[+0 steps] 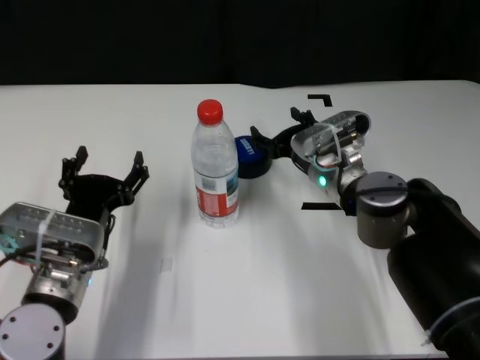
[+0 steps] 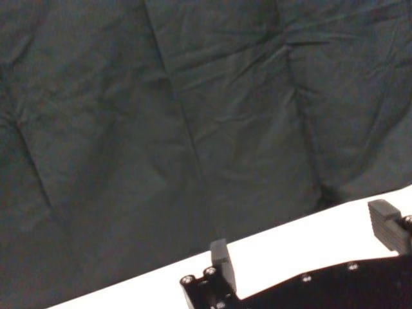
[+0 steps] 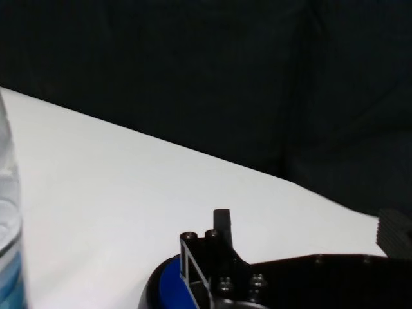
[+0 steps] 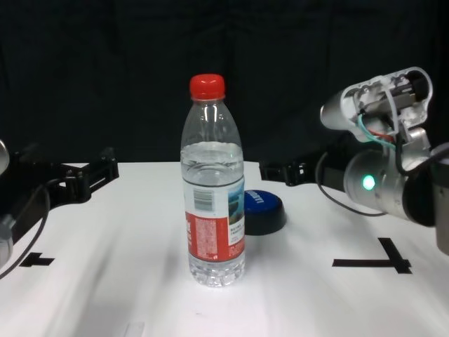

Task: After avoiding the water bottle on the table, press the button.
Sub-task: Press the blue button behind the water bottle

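Observation:
The water bottle (image 1: 216,169), clear with a red cap, stands upright mid-table (image 1: 247,292). Just behind it and to its right lies the low blue button (image 1: 246,156) on its black base. My right gripper (image 1: 279,127) is open and reaches in from the right, past the bottle. One of its fingers (image 1: 259,136) is at the button's far right edge; I cannot tell if it touches. In the right wrist view the button (image 3: 170,283) shows under that finger's base and the bottle (image 3: 8,257) sits at the frame edge. My left gripper (image 1: 106,166) rests open at the left.
Black tape marks lie on the white table: a corner (image 1: 321,98) at the back right, a T (image 4: 372,263) under the right arm and another (image 4: 35,261) near the left arm. A dark curtain (image 4: 280,70) hangs behind the table.

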